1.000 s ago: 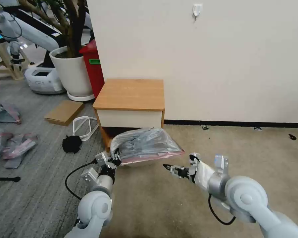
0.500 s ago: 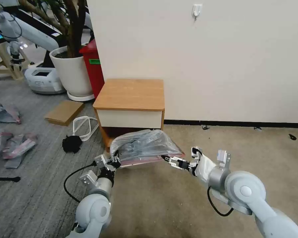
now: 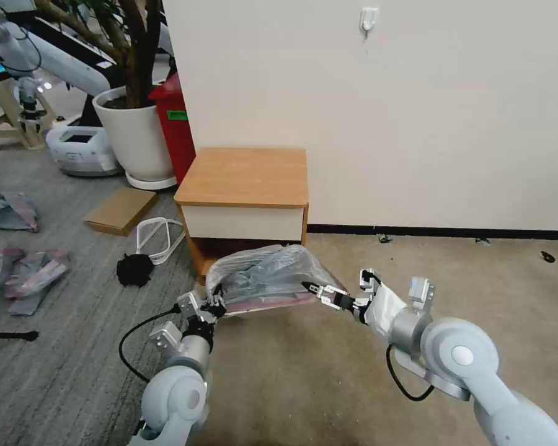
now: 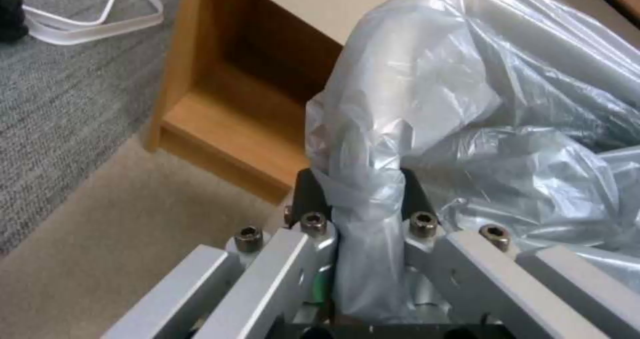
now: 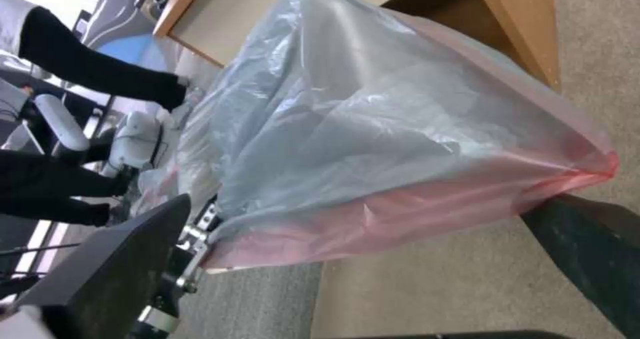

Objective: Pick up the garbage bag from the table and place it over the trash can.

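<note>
Garbage bag point(image 3: 263, 275) stretched nine-to-three, hiding the can; left gripper point(image 3: 216, 303) clamps its corner, right gripper point(image 3: 311, 288) parted at the other end

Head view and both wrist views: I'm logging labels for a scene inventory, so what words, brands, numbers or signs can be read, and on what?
No text can be read.
Green label on the red bin: too small and blurred to read.
Garbage bag, table, left gripper, right gripper: no print visible.

One garbage bag point(image 3: 263, 275), one table point(image 3: 245, 176), two grippers, one plant pot point(image 3: 136, 139), one red bin point(image 3: 177, 127).
</note>
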### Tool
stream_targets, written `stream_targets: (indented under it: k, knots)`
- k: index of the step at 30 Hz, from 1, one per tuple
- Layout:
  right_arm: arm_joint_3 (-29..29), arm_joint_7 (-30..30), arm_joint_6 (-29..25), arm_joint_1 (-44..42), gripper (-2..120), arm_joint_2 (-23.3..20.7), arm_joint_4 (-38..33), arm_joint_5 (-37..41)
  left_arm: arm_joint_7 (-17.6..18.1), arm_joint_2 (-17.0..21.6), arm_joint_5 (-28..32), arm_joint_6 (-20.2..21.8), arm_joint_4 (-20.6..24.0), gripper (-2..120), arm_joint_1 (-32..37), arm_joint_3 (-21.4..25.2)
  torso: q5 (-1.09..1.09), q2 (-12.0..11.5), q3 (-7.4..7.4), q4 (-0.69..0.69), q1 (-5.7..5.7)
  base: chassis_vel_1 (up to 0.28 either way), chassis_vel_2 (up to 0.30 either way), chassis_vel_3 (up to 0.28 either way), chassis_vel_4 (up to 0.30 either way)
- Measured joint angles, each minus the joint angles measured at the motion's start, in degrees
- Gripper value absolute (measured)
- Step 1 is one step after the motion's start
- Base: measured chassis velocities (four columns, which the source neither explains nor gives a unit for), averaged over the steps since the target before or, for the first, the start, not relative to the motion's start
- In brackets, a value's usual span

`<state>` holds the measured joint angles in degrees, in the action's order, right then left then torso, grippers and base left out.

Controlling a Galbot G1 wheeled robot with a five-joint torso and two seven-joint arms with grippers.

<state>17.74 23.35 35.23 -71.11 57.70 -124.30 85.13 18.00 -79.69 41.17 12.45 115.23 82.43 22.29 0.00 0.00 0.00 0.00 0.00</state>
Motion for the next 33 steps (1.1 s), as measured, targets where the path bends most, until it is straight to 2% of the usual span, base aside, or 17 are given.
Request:
stream_targets:
  k: [7, 33]
  knots:
    - [0.3, 0.1, 0.1, -1.1, 99, 1.4, -1.3, 0.6, 0.0, -0.3, 0.0, 0.0, -0.4, 6, -0.4, 0.0, 0.0, 0.0, 0.0, 0.0, 0.0, 0.0, 0.0, 0.0, 0.0]
    - [-1.5, 0.1, -0.6, -0.7, 97, 5.0, -2.1, 0.2, 0.1, -0.4, -0.1, 0.0, -0.1, 6, 0.0, -0.4, 0.0, 0.0, 0.0, 0.0, 0.0, 0.0, 0.0, 0.0, 0.0]
